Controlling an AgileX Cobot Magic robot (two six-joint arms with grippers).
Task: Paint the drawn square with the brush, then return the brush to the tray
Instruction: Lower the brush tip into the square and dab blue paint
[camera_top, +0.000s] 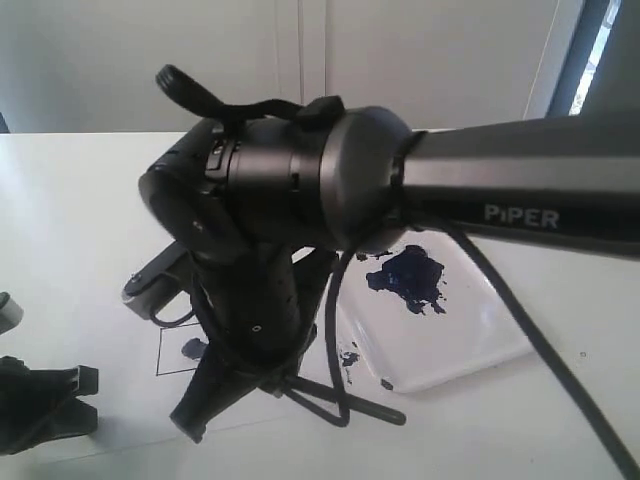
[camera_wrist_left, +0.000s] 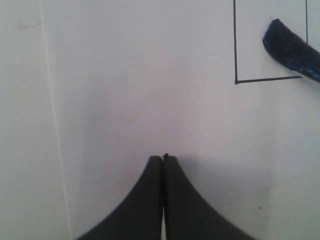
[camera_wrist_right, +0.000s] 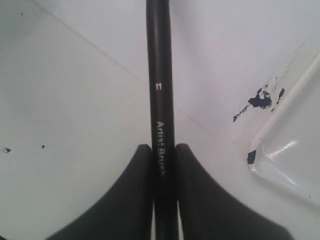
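Brush marked "11", seemingly "Artist Brush", pinched in right hand; left hand closed.

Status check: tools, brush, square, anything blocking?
Right tool shut on brush shaft. Left tool shut, empty, apart from drawn square. Brush tip inside outline; square mostly white. Right arm blocks much of exterior view.

Exterior view: bright, with daylight from the window strip at upper right; the white table is near clipping, the right arm sits close to the lens and is soft, and the tray carries a broad sheen. Left wrist view: flat, even light with a faint pink cast, a soft shadow beside the closed left gripper, and the tip of the brush blurred. Right wrist view: hard glare streak on the tray rim, brush lettering legible, grey falloff toward one corner.
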